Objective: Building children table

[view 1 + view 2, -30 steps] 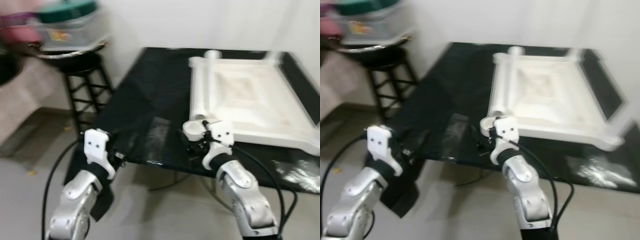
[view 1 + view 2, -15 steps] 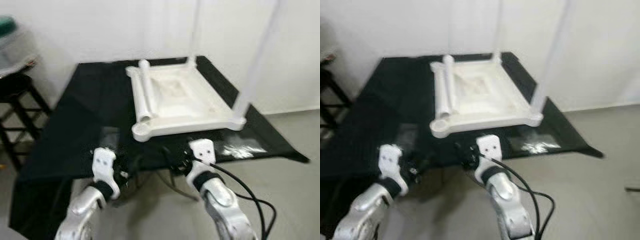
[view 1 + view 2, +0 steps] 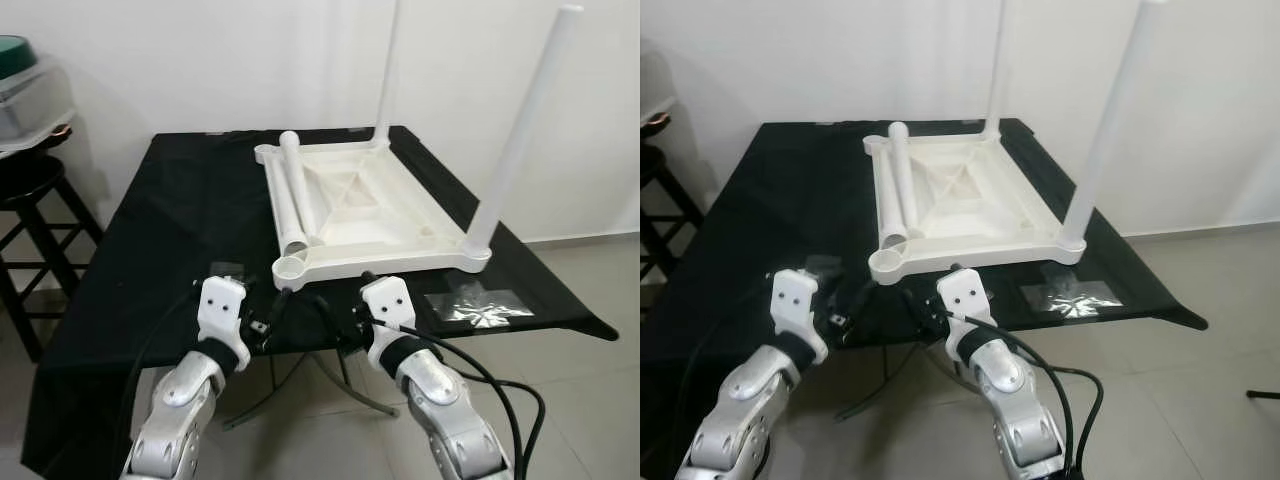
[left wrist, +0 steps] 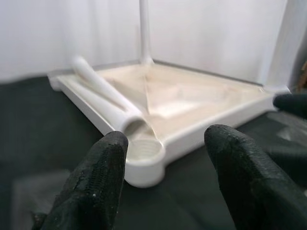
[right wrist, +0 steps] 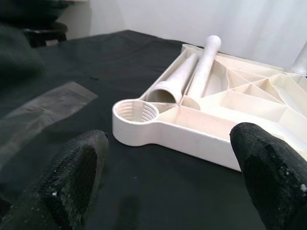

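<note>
**Loose legs lying just ahead, pointing away from both grippers**

Upside down on the black table (image 3: pixel 180 200): the white table top (image 3: pixel 370 215), with two legs already standing upright in the far and right corner sockets, namely the right near leg (image 3: pixel 520 130) and the far leg (image 3: pixel 387 70). Lying inside the frame along its left edge: loose legs (image 3: pixel 293 195), seemingly two tubes side by side, long axis running from the near corner straight away toward the wall. Open tube end resting just beside the empty corner socket (image 3: pixel 291 267), threaded inside, at the near left corner.

Held low at the table's near edge: left gripper (image 4: pixel 165 179) with fingers well apart and nothing between them, facing that socket directly. Beside it, right gripper (image 5: pixel 172 177), also spread wide and empty, looking at the same corner from a slight angle.

Probably the approach before picking one loose leg. Near ends of the tubes just ahead of both grippers, and roughly equal in reach, perhaps a little nearer to the left one. Best taken across the tube, since the axis points away.

On the floor at the left, a dark stool (image 3: pixel 30 200); on the table's right, a clear plastic bag (image 3: pixel 480 303).
</note>
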You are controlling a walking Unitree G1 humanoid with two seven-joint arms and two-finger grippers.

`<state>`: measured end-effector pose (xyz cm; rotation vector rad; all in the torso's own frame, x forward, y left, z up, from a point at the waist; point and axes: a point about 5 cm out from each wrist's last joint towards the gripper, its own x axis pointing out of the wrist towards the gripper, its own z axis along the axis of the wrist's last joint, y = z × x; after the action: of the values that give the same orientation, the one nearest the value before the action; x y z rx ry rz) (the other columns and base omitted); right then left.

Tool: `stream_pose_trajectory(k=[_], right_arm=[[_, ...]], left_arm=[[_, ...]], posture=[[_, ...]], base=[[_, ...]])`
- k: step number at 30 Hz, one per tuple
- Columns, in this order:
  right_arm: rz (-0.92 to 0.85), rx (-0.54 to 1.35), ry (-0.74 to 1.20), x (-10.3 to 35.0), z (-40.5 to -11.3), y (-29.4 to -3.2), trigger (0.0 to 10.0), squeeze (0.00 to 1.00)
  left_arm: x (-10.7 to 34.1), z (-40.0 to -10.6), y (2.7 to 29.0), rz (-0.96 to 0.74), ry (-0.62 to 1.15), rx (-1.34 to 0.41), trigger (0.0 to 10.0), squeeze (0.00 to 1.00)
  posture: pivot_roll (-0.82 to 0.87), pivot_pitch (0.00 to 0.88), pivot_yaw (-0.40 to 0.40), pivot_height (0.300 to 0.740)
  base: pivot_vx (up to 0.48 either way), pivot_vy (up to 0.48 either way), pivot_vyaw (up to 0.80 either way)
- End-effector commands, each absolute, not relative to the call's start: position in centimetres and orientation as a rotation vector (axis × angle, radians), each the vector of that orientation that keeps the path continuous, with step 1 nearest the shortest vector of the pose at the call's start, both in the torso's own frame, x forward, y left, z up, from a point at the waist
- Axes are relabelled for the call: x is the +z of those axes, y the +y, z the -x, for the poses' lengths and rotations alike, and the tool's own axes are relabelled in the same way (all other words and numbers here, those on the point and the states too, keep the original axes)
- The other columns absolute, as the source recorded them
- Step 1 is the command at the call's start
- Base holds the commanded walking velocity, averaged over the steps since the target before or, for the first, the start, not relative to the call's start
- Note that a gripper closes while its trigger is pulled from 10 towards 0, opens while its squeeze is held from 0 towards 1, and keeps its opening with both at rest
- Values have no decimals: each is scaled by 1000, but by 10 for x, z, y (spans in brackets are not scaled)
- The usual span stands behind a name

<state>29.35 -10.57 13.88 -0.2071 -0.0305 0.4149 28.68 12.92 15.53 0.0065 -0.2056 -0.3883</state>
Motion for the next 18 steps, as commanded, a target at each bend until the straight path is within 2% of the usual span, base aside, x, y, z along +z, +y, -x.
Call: stream_pose_trajectory(k=[1, 9, 14, 18], right_arm=[[210, 408, -29, 138, -295, -108, 10000, 0], [232, 392, -69, 145, -301, -110, 10000, 0], [259, 377, -70, 144, -302, -112, 10000, 0], [270, 370, -65, 143, -305, -116, 10000, 0]], left_arm=[[159, -287, 132, -34, -224, -390, 10000, 0], [167, -286, 117, -132, -273, -495, 10000, 0], [167, -286, 108, -185, -276, -565, 10000, 0], [170, -288, 106, -290, -290, -610, 10000, 0]], posture=[[-88, 0, -41, 740], [-109, 0, -18, 740], [-121, 0, -4, 740], [-130, 0, 4, 740]], base=[[247, 0, 0], [413, 0, -575], [412, 0, 0], [407, 0, 0]])
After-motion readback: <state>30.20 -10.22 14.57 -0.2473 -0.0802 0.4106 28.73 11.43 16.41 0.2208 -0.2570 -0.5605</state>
